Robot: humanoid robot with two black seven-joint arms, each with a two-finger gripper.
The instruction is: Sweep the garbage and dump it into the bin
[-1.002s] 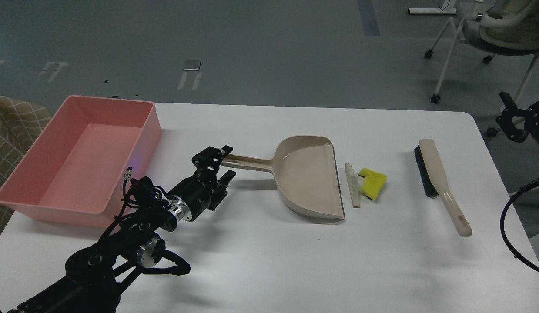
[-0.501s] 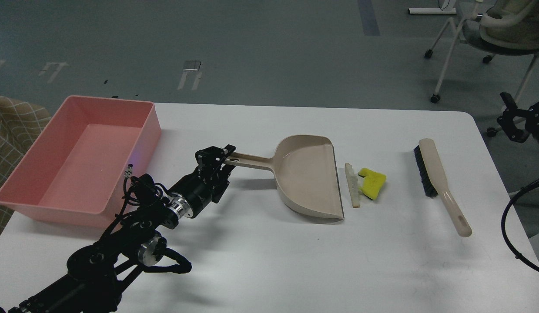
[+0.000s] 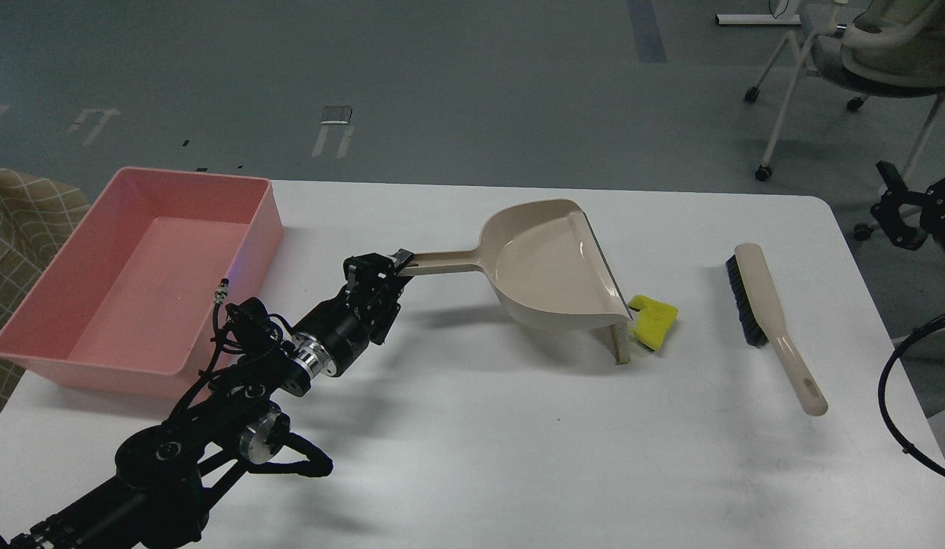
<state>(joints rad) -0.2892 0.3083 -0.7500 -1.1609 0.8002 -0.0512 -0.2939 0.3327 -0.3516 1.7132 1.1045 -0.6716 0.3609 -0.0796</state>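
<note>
Gripping the smooth beige dustpan (image 3: 552, 263) by its handle, the left pincer (image 3: 382, 268) is clamped; the notched yellow sponge chunk (image 3: 654, 320) lies centre-right on the white worktop (image 3: 472, 442), the glossy pink bin (image 3: 148, 267) upper left.

Raised dustpan (image 3: 552, 263) overhangs thin slice (image 3: 618, 347), not sponge (image 3: 654, 321)

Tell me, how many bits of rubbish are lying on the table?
2. The yellow chunk lies just right of the dustpan; the thin white slice sits beside it, mostly hidden under the raised dustpan's lip.
</note>
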